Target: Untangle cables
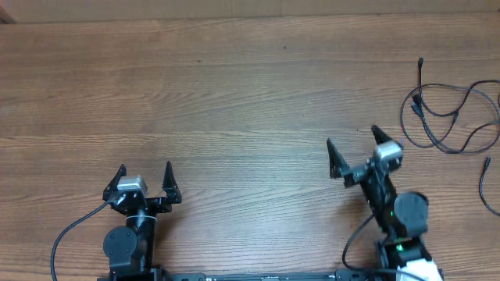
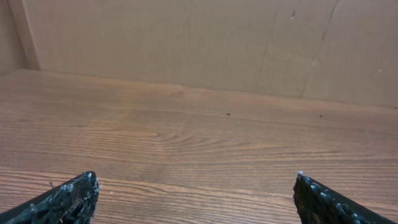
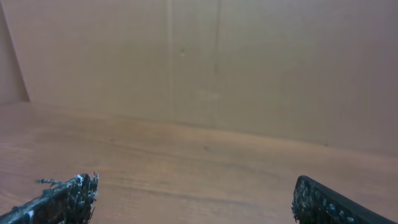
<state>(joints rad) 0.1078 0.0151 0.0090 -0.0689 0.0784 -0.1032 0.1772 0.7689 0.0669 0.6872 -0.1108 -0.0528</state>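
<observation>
Far right of the released right tool [image 1: 351, 137], tangled cables [image 1: 449, 117]; left tool [image 1: 145, 167] likewise released

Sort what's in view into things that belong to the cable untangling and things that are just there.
For the job:
cables, tangled at the far right
left gripper, open
right gripper, open, the nearer to them

Just there:
table
cardboard wall behind it
thick cable on the left arm

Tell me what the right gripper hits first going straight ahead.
Nothing nearby: the right gripper faces bare table, then likely the back wall; the cables lie off to its right.
</observation>
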